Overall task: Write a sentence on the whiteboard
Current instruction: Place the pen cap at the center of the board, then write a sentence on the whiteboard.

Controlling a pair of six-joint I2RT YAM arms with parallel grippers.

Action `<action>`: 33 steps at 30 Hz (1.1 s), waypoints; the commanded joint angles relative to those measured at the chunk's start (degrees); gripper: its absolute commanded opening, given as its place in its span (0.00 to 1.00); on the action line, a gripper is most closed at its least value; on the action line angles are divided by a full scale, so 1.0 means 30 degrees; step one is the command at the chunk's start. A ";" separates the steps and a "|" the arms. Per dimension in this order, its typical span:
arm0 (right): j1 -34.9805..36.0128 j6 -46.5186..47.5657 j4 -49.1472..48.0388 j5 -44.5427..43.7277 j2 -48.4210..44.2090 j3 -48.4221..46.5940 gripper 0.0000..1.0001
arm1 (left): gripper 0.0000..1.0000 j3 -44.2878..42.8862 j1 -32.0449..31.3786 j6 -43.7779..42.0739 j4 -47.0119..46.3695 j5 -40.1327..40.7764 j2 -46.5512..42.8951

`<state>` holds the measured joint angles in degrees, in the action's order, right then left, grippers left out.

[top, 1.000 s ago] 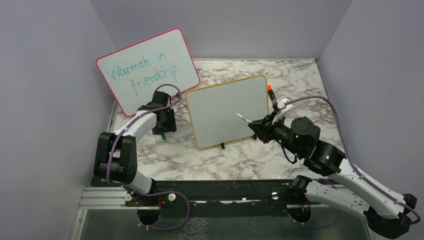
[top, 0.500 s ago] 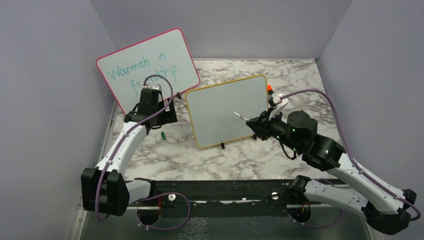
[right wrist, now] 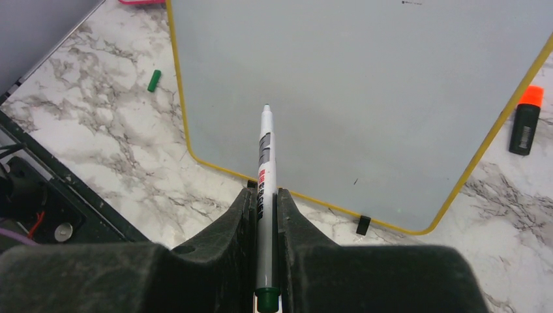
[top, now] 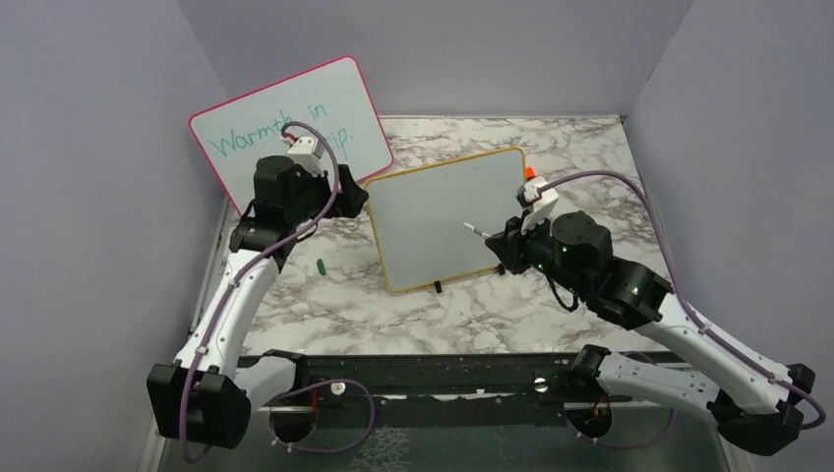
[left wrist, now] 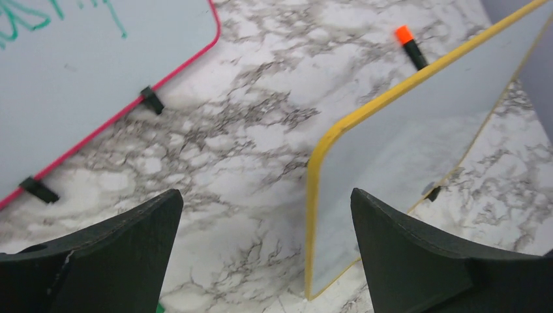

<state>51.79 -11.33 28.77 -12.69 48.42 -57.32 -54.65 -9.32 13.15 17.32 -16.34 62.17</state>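
The yellow-framed whiteboard [top: 447, 221] stands tilted on small black feet at the table's middle. Its face [right wrist: 365, 85] is blank, with no sentence in view. My right gripper [right wrist: 264, 192] is shut on a white marker [right wrist: 264, 163] with a green end. The uncapped tip points at the board's lower middle, and I cannot tell if it touches. In the top view the marker [top: 477, 231] juts left from the right gripper [top: 502, 246]. My left gripper [left wrist: 266, 193] is open wide and empty. It hovers above the board's left edge [left wrist: 316, 195].
A green marker cap [top: 321, 265] lies on the marble left of the board. An orange-capped marker [top: 530, 174] lies behind the board's right corner. The pink-framed whiteboard [top: 295, 128] with teal writing leans at the back left. Grey walls enclose the table.
The left gripper opened wide, left the green cap on the table, and rose toward the back right. The right arm turned slightly with the marker.
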 commanded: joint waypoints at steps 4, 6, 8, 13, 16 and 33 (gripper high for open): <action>0.0085 0.0651 -0.0031 -0.1988 -0.0317 -0.0588 0.01 | 0.98 -0.1642 0.0119 -0.0507 -0.3492 -0.4930 0.1295; 0.0080 0.0915 -0.0255 -0.2180 -0.0375 -0.0532 0.00 | 0.97 -0.2032 0.0119 -0.0645 -0.3490 -0.5176 0.1866; 0.0080 0.1161 -0.0458 -0.1993 -0.0296 -0.0538 0.00 | 0.96 -0.2395 0.0145 -0.0771 -0.3616 -0.6104 0.2414; 0.0080 0.2096 -0.1408 -0.0705 -0.0222 -0.0095 0.01 | 0.85 -0.2746 0.0358 -0.0898 -0.4674 -0.8983 0.3681; 0.0081 0.2535 -0.1578 -0.0542 0.0000 0.0085 0.01 | 0.79 -0.3198 0.0729 -0.1242 -0.4557 -1.0493 0.4370; 0.0081 0.3602 -0.3272 0.0889 0.1204 0.0239 0.00 | 0.27 -0.2812 0.1378 -0.0616 -0.6637 -1.5621 0.6630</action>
<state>51.79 -1.85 22.17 -12.10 51.42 -56.14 -62.43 -5.76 10.35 1.72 -57.39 81.69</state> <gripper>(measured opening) 0.173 0.358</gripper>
